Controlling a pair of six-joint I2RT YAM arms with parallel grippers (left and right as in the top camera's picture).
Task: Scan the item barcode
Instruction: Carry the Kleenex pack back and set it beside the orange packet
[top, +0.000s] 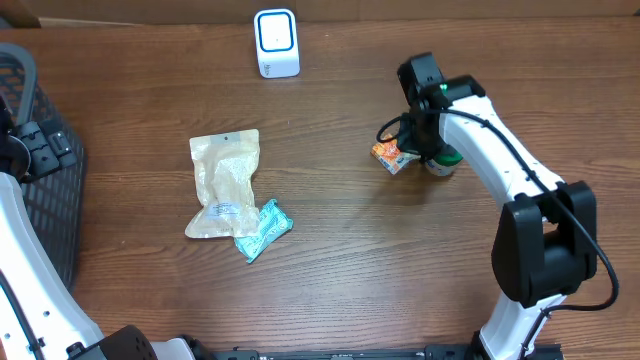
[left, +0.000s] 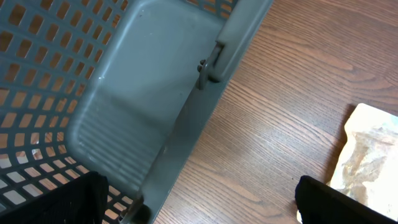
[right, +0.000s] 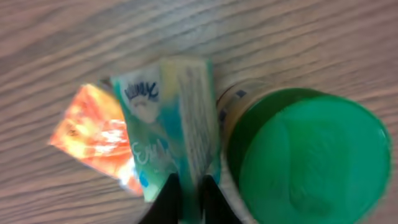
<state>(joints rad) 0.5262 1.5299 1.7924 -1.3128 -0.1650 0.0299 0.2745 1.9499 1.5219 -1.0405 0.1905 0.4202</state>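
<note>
My right gripper (right: 191, 200) is shut on the edge of a teal and white packet (right: 174, 118), which stands pinched between the two dark fingers (right: 166, 204). It rests against an orange packet (right: 93, 134) on its left and a green-lidded jar (right: 311, 162) on its right. From overhead the right gripper (top: 420, 148) hangs over this cluster, with the orange packet (top: 390, 157) and jar (top: 442, 163) showing beside it. A white scanner (top: 276, 42) stands at the table's back. My left gripper (left: 205, 208) is open and empty over the basket's edge.
A dark grey slotted basket (left: 93, 112) sits at the table's left edge (top: 45, 190). A beige pouch (top: 225, 185) and a second teal packet (top: 262, 230) lie left of the table's centre. The beige pouch (left: 370, 155) also shows beside my left gripper's right finger.
</note>
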